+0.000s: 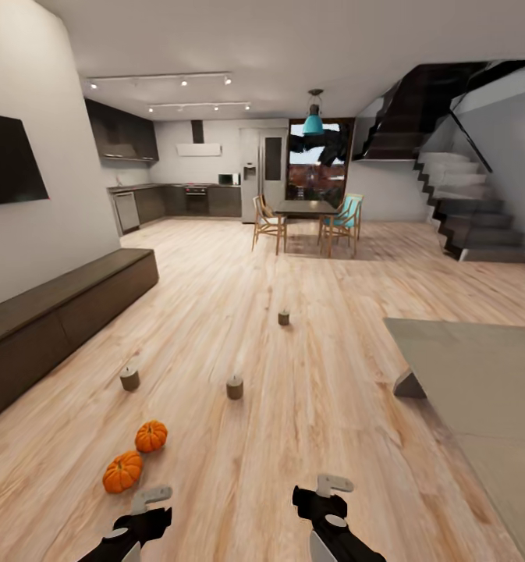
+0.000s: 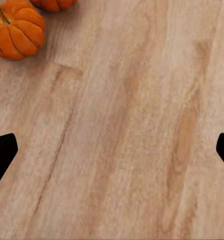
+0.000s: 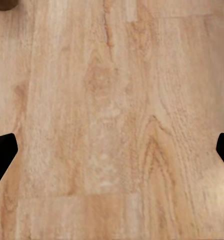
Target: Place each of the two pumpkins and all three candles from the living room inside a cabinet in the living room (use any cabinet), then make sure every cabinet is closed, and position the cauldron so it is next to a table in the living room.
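Two orange pumpkins [image 1: 150,435] [image 1: 122,471] lie on the wood floor just ahead of my left gripper [image 1: 154,506]. In the left wrist view they are the nearer pumpkin [image 2: 17,30] and the farther one [image 2: 54,4]. Three short brownish candles [image 1: 129,378] [image 1: 234,386] [image 1: 284,317] stand farther out on the floor. The long dark-brown cabinet [image 1: 67,308] runs along the left wall with its fronts shut. My left gripper [image 2: 112,152] and right gripper [image 1: 324,496] [image 3: 112,150] hover open over bare floor, holding nothing. The cauldron is out of view.
A grey low table [image 1: 480,375] juts in from the right. A dining table [image 1: 305,208] with chairs stands at the back, with the kitchen behind on the left and stairs [image 1: 473,218] on the right. A TV [image 1: 8,160] hangs above the cabinet.
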Robot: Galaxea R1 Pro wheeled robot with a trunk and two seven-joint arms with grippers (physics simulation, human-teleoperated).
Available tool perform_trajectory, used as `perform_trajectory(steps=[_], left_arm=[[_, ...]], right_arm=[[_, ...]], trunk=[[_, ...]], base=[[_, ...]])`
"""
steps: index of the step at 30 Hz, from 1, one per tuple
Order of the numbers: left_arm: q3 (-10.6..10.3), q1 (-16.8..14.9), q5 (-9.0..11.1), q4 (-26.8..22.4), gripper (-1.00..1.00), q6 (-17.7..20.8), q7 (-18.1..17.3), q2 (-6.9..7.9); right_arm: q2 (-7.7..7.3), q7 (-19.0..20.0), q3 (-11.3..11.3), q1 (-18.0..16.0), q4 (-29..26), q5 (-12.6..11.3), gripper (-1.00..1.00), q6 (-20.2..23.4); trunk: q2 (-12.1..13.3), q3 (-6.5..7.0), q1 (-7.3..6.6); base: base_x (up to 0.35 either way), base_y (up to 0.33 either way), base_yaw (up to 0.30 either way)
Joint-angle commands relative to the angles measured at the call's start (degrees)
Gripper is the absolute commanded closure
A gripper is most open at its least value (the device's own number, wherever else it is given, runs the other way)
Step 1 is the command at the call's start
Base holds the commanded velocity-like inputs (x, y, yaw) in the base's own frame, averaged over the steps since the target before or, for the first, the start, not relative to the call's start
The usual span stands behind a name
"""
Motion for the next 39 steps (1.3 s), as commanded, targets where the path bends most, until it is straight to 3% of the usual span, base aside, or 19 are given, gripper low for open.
perform_trajectory(steps=[1, 32, 39], left_arm=[[-0.4, 0.0, 0.5, 0.0, -1.00, -0.2, 0.2, 0.03], [-0.4, 0.0, 0.6, 0.0, -1.00, -0.2, 0.2, 0.07], [-0.4, 0.0, 0.6, 0.0, -1.00, -0.2, 0.2, 0.14]], right_arm=[[-0.01, -0.3, 0.5, -0.1, 0.1, -0.6, -1.00, -0.3], [0.04, -0.3, 0.5, -0.1, 0.1, -0.6, -1.00, -0.4], [0.07, -0.3, 0.5, -0.1, 0.1, -0.6, -1.00, -0.4]], trunk=[[0.0, -0.05, 0.02], [0.0, -0.05, 0.02], [0.0, -0.05, 0.02]], base=[[0.243, -0.239, -0.281], [0.296, -0.163, -0.021], [0.296, -0.026, -0.023]])
